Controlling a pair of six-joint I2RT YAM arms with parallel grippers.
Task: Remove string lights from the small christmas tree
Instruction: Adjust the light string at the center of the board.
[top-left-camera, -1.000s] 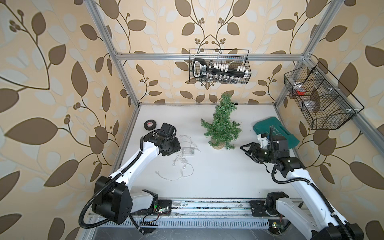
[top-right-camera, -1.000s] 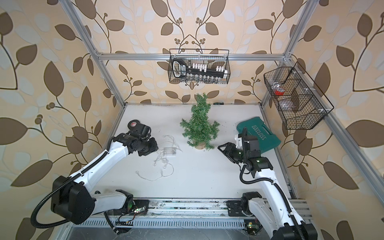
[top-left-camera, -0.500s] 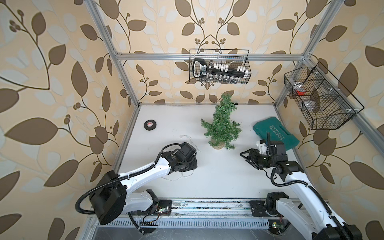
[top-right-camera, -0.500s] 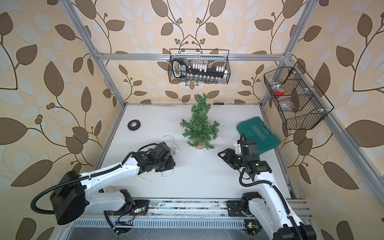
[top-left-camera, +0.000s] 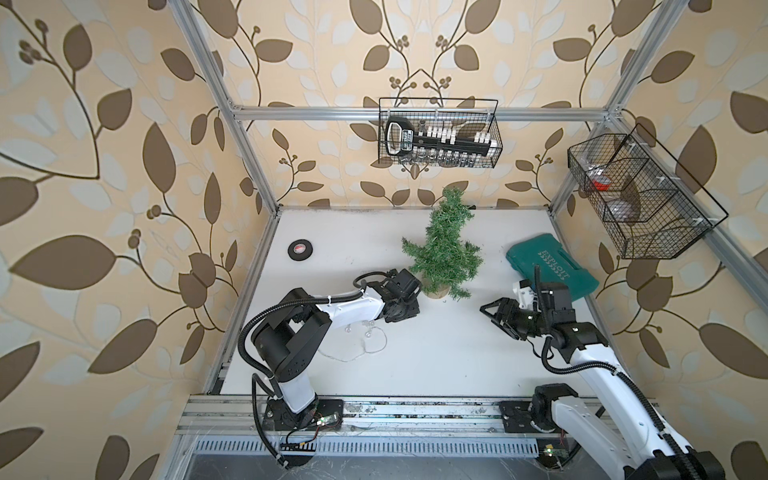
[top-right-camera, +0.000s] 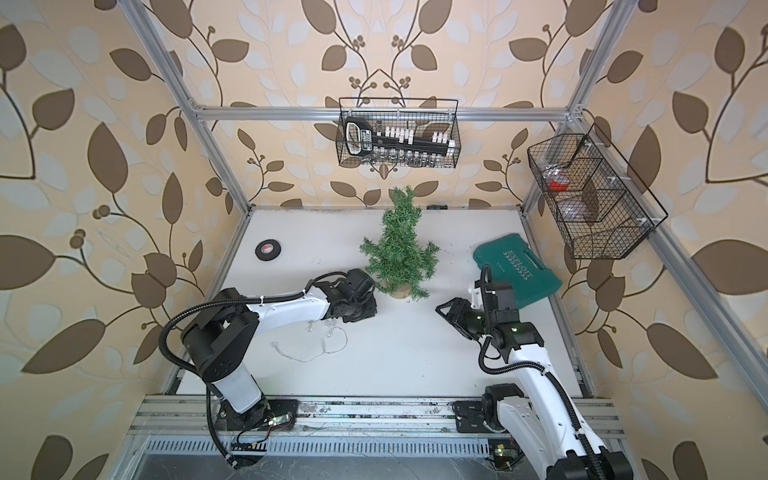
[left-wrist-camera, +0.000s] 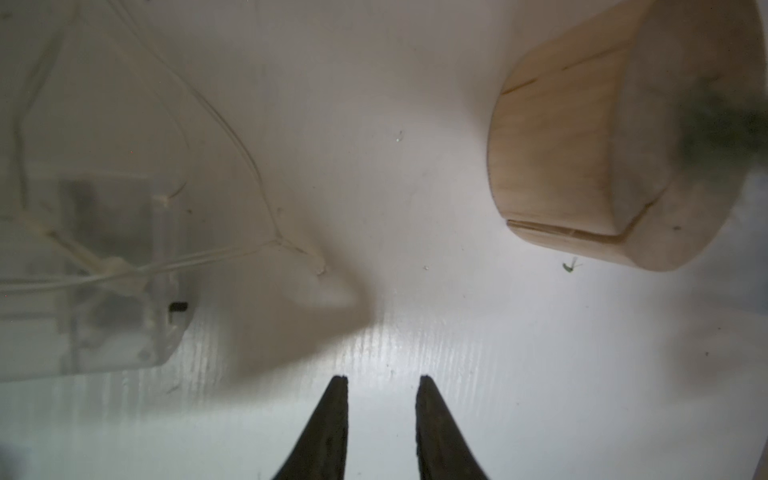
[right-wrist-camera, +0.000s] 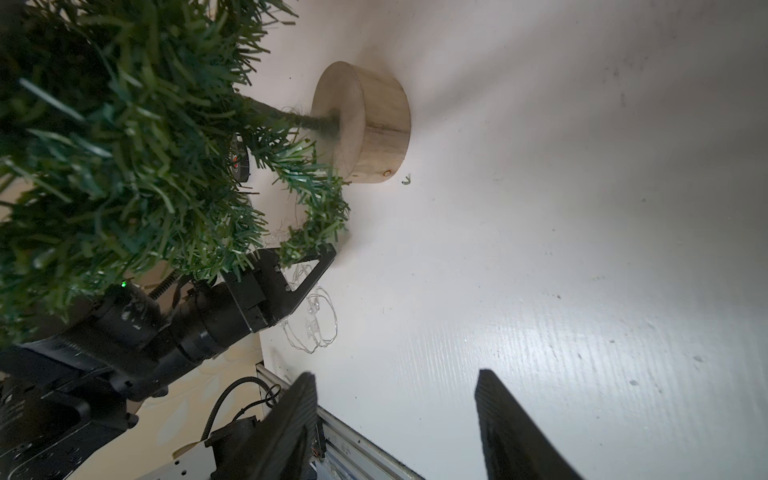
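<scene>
- Small green bristly artificial christmas tree on a round tan wooden base: upright, mid-desk.
- Thin silvery string lights with clear battery box: loose on white desk, near tree base.
- Left gripper: fingers narrowly parted, holding nothing, beside lights.
- Right gripper: fingers wide apart, empty.
- Teal plastic case: lettered "EXPLOIT".
</scene>
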